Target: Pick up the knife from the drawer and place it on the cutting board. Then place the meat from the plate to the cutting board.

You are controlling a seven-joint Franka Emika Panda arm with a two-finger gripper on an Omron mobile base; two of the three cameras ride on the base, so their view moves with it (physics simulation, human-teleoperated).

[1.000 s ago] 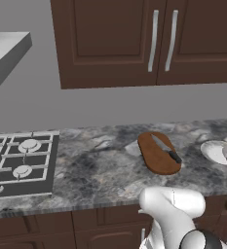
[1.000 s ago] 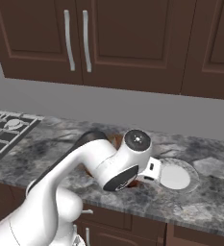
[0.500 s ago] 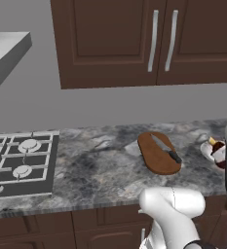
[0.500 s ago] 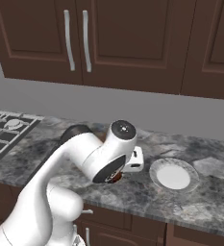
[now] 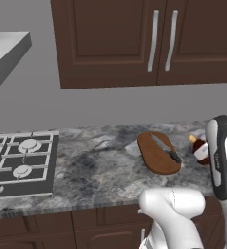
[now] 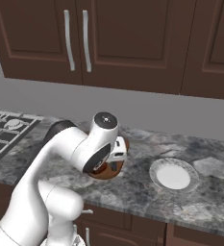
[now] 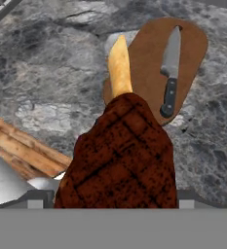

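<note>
My gripper point(image 7: 116, 195) is shut on the meat point(image 7: 122, 155), a dark reddish-brown lump with a pale bone tip pointing away from the hand. The meat point(image 5: 199, 149) hangs just short of the cutting board point(image 5: 158, 154), above the counter. The oval board point(image 7: 149, 58) lies ahead of the hand. On it rests the knife point(image 7: 170, 73), its blade pointing away; the knife point(image 5: 164, 148) sits on the board's right side. The white plate point(image 6: 174, 176) lies bare to the arm's right. Drawers show below the counter's front edge.
A gas hob point(image 5: 20, 163) occupies the counter's left end, under a grey hood point(image 5: 5, 56). Dark wall cabinets with silver bar handles point(image 5: 162, 41) hang above. Pale wooden slats point(image 7: 22, 143) and a grey metal part show at the hand view's lower left.
The arm has swung left from over the plate toward the cutting board, carrying the meat. The plate is left bare.
</note>
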